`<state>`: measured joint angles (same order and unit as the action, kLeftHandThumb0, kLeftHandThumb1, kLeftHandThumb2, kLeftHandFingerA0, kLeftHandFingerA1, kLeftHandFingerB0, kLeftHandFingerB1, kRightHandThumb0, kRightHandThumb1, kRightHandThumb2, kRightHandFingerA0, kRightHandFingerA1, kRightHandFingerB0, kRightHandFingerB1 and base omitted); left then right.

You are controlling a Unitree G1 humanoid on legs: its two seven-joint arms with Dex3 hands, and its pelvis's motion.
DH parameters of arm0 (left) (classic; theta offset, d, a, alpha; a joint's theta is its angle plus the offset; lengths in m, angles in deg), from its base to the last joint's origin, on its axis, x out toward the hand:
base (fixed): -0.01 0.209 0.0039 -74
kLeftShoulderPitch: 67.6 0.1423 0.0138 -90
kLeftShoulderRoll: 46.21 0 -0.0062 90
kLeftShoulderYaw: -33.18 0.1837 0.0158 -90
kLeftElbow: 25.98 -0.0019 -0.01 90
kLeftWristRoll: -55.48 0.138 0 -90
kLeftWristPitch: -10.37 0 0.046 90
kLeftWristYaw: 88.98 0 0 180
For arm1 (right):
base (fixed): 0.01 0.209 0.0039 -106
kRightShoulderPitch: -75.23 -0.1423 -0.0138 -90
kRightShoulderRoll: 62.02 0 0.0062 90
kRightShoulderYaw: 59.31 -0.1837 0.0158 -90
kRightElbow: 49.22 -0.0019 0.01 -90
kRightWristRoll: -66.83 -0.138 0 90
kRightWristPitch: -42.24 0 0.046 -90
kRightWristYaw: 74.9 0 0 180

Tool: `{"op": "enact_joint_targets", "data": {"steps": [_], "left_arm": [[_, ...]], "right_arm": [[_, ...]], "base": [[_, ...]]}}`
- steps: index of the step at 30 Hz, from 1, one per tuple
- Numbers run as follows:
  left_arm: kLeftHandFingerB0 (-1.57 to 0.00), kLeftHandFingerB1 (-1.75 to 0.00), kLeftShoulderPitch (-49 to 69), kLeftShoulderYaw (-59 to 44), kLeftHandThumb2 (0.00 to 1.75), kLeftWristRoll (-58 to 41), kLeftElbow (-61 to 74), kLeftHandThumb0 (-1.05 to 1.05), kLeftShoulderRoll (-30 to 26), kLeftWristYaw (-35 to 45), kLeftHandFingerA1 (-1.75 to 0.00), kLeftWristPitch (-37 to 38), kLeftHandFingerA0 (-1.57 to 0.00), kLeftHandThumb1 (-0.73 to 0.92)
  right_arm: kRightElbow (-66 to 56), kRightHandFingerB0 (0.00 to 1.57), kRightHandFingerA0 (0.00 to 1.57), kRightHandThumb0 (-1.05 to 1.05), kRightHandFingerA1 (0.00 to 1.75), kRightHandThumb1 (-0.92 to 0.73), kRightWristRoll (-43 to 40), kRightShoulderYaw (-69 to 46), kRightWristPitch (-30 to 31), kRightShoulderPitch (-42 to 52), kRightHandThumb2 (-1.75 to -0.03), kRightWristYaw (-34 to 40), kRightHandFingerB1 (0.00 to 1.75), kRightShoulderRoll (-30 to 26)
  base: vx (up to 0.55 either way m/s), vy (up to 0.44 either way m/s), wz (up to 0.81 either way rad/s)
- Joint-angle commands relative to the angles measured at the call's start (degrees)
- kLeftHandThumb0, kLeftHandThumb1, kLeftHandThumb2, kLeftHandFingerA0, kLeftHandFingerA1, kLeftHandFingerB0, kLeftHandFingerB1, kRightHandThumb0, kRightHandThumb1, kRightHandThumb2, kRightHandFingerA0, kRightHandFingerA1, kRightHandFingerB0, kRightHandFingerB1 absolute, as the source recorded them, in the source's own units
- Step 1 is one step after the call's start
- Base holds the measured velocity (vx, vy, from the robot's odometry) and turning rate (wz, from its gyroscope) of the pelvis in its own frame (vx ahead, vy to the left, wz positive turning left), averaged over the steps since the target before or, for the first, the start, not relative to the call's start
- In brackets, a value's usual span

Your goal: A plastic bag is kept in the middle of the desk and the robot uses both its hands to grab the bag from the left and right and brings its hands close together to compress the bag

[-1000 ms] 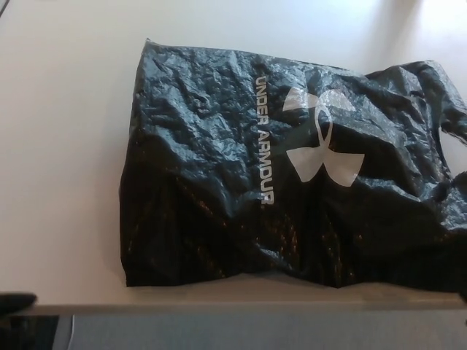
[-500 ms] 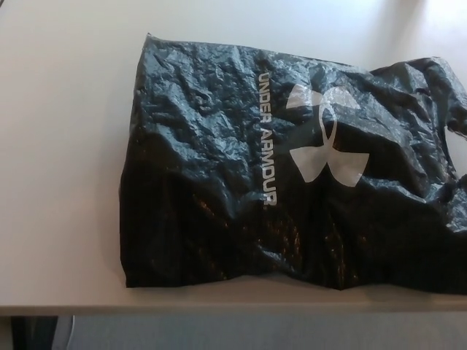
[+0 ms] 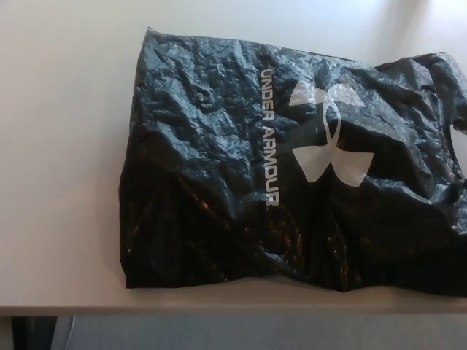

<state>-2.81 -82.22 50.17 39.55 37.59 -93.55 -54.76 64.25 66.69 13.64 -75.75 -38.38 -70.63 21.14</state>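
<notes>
On the desk [image 3: 58,146], head view, single frame. Black plastic bag [image 3: 219,182] lies flat and crumpled, covering the centre and most of the 3 o'clock half of the picture. White lettering "UNDER ARMOUR" [image 3: 268,137] runs down the bag's middle, read sideways, with the white logo [image 3: 328,131] just beside it toward 3 o'clock.

Edges: the bag's 9 o'clock edge is a near-straight vertical line, well apart from the picture's 9 o'clock border; bare desk fills that strip. The 12 o'clock edge slopes down toward 3 o'clock, with bare desk beyond it. The 6 o'clock edge sits near the desk's front edge [image 3: 146,310], leaving only a thin band of bare surface between them. At 3 o'clock the bag runs out of frame; a handle cut-out [image 3: 458,138] shows there, desk visible through it.

Open room: widest at 9 o'clock and at 10 to 12 o'clock. At 3 o'clock, cannot tell; the bag fills to the border.

Hands: neither left nor right hand is in the frame. Finger state cannot be told from this view. Nothing touches the bag.

Surface: pale, matte, plain desk top, brighter light toward 1 o'clock. Below the front edge, grey floor [image 3: 255,332] at 6 o'clock, and a dark upright shape [image 3: 33,332] at 7 o'clock, too little visible to identify.
</notes>
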Motion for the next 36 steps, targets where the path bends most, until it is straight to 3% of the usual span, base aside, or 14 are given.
{"op": "enact_joint_targets", "data": {"steps": [1, 6, 10, 16, 18, 19, 23, 24, 25, 30, 31, 36], "left_arm": [[-0.71, -0.84, -0.1, 1.4, 0.63, 0.8, -13.5, -0.25, 7.9, -6.1, -1.3, 1.3, -0.76, 0.74], [-0.78, -0.94, -0.3, 2.0, 0.63, 1.7, -20.2, -0.29, 9.1, -9.0, -1.25, -2.6, -0.84, 0.75], [-0.75, -0.88, -0.7, 3.4, 0.62, 1.9, -23.1, -0.3, 10.4, -10.3, -1.23, -4.1, -0.78, 0.76], [-0.69, -0.83, -1.2, 7.4, 0.63, 2.8, -26.2, -0.31, 15.9, -12.7, -1.23, -5.5, -0.73, 0.78], [-0.72, -0.84, -2.0, 8.2, 0.63, 2.3, -28.0, -0.33, 19.1, -13.9, -1.25, -5.3, -0.78, 0.76], [-0.72, -0.86, -1.9, 9.3, 0.63, 3.3, -28.0, -0.33, 20.2, -15.0, -1.28, -5.9, -0.78, 0.77], [-0.66, -0.87, -1.4, 11.5, 0.66, 2.6, -27.7, -0.32, 27.3, -15.8, -1.36, -6.1, -0.71, 0.8], [-0.66, -0.87, -1.3, 11.8, 0.66, 2.6, -27.5, -0.32, 28.0, -16.0, -1.36, -6.5, -0.71, 0.8], [-0.64, -0.91, -0.6, 12.8, 0.66, 2.9, -26.5, -0.31, 30.0, -16.4, -1.37, -6.5, -0.68, 0.81], [-0.63, -0.91, 0.7, 16.8, 0.67, 5.4, -24.1, -0.35, 34.7, -18.4, -1.38, -6.0, -0.71, 0.83], [-0.61, -0.86, 0.9, 18.2, 0.67, 6.3, -22.6, -0.33, 36.4, -19.3, -1.33, -7.0, -0.67, 0.84], [-0.53, -0.92, 2.7, 22.7, 0.68, 7.3, -16.8, -0.31, 40.6, -19.3, -1.38, -7.9, -0.6, 0.86]], "right_arm": [[15.6, 0.78, 0.94, -0.26, 0.73, -0.63, 6.3, 3.5, 2.3, -0.5, -0.58, 7.8, 0.59, 3.8], [22.5, 0.77, 0.93, -0.26, 0.75, -0.64, 7.2, 5.7, 2.3, -0.8, -0.59, 10.3, 0.59, 5.9], [25.7, 0.74, 0.91, -0.26, 0.73, -0.66, 7.3, 6.9, 2.2, -1.7, -0.58, 11.2, 0.58, 7.2], [29.3, 0.77, 0.9, -0.25, 0.74, -0.66, 9.3, 11.4, 4.5, -3.2, -0.59, 13.2, 0.58, 13.0], [29.1, 0.75, 0.86, -0.28, 0.76, -0.65, 9.4, 13.0, 4.7, -2.9, -0.59, 14.0, 0.58, 16.7], [29.0, 0.72, 0.81, -0.31, 0.82, -0.52, 9.1, 13.4, 4.9, -2.5, -0.88, 13.8, 0.72, 18.0], [28.4, 0.69, 0.8, -0.27, 0.83, -0.54, 9.4, 15.7, 4.7, -1.5, -0.89, 14.7, 0.72, 23.0], [28.4, 0.69, 0.8, -0.27, 0.83, -0.54, 9.3, 15.9, 4.6, -1.5, -0.89, 14.7, 0.72, 23.7], [28.2, 0.71, 0.84, -0.27, 0.81, -0.69, 9.6, 16.6, 4.6, -1.3, -0.6, 15.2, 0.6, 25.2], [26.8, 0.69, 0.8, -0.28, 0.87, -0.71, 7.9, 17.0, 3.3, -1.5, -0.61, 15.1, 0.63, 30.1], [25.3, 0.7, 0.8, -0.28, 0.85, -0.72, 8.5, 17.6, 3.8, -1.6, -0.61, 15.6, 0.62, 30.9], [20.1, 0.68, 0.8, -0.27, 0.9, -0.72, 10.2, 19.5, 3.2, -1.4, -0.61, 16.1, 0.66, 32.9]], "base": [[0.0, 0.0, 0.0], [0.0, 0.0, 0.0], [0.0, 0.0, 0.0], [0.0, 0.0, 0.0], [0.0, 0.0, 0.0], [0.0, 0.0, 0.0], [0.0, 0.0, 0.0], [0.0, 0.0, 0.0], [0.0, 0.0, 0.0], [0.0, 0.0, 0.0], [0.0, 0.0, 0.0], [0.0, 0.0, 0.0]]}}
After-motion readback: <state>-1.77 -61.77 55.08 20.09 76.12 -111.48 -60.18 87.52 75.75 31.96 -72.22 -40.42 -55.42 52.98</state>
